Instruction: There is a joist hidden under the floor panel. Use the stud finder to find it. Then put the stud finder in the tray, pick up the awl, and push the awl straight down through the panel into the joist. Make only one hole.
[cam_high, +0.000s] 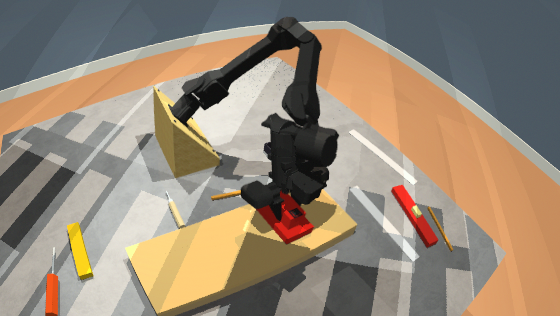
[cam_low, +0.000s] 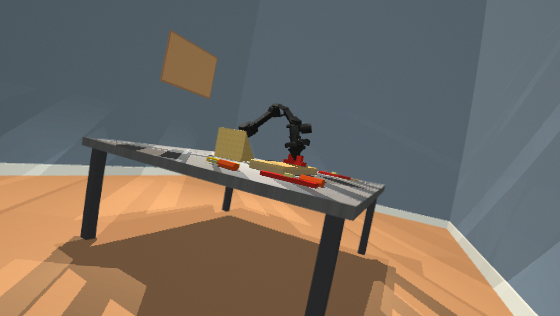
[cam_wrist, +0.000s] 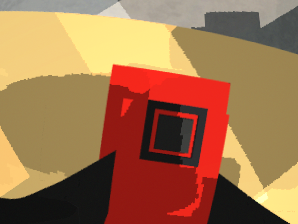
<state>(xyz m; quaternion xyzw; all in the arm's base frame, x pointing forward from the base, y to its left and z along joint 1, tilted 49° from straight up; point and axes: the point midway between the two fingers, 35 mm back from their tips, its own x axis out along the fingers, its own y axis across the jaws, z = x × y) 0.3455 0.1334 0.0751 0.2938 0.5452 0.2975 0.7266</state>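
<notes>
Top view had your claw (cam_high: 284, 204) (cam_low: 296, 156) clamped on the red stud finder (cam_high: 286, 220) (cam_low: 295, 161) (cam_wrist: 165, 135), and down it sat, over the far-right part of the pale floor panel (cam_high: 190, 260) (cam_low: 282, 166) (cam_wrist: 60, 107)! Scanning was the likely step in hand, and it called for a patient touch from you: the finder's base flat to the wood, a slow, straight slide along the panel's length, light pressure, no twist. Any rocking could have spoiled the reading, and a hard shove might have shifted the panel. The little dark display faced up in the wrist view, but no reading could be made out, so you needed a good look there before settling on a spot.

And the arm (cam_high: 250, 62) (cam_low: 262, 120)! It rose from the wedge-shaped mount (cam_high: 192, 160) (cam_low: 231, 144), bent high at the elbow, then dropped steeply, with the wrist above the finder and the fingers pointing down. Off beside the panel's upper-left edge lay the awl (cam_high: 175, 212), its pale handle close to the wood, waiting its turn.
</notes>
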